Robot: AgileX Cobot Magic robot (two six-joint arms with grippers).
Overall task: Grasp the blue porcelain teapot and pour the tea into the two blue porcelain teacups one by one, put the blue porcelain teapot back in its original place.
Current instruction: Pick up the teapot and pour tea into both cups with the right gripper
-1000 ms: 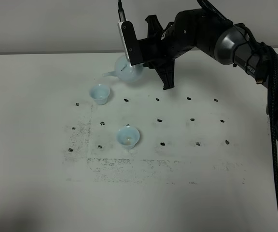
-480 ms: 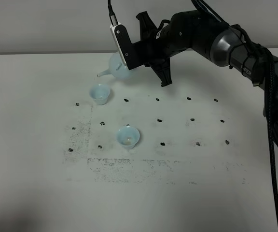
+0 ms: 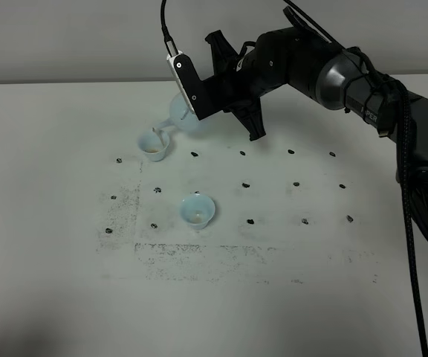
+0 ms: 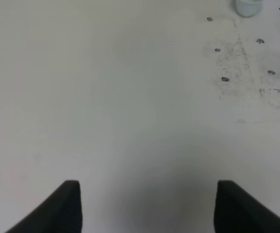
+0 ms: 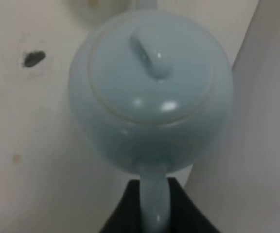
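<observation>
The blue porcelain teapot (image 3: 182,117) hangs tilted above the back of the table, its spout dipping over the far teacup (image 3: 154,145), where brownish tea shows. My right gripper (image 3: 215,95) is shut on the teapot's loop handle. In the right wrist view the teapot (image 5: 149,87) fills the frame, lid knob up, with the handle inside the gripper (image 5: 152,206). The near teacup (image 3: 198,210) stands apart in front, upright. My left gripper (image 4: 147,184) is open over bare table with nothing between its fingers. One teacup (image 4: 249,6) shows at that view's edge.
The white table (image 3: 58,260) carries a grid of small black marks (image 3: 246,184) and grey scuffs around the cups. The right arm (image 3: 348,67) and its cable reach in from the right across the back.
The right gripper carried the teapot left and tipped it further. The spout now sits over the far teacup, and tea has appeared in it. The near teacup has stayed put.
</observation>
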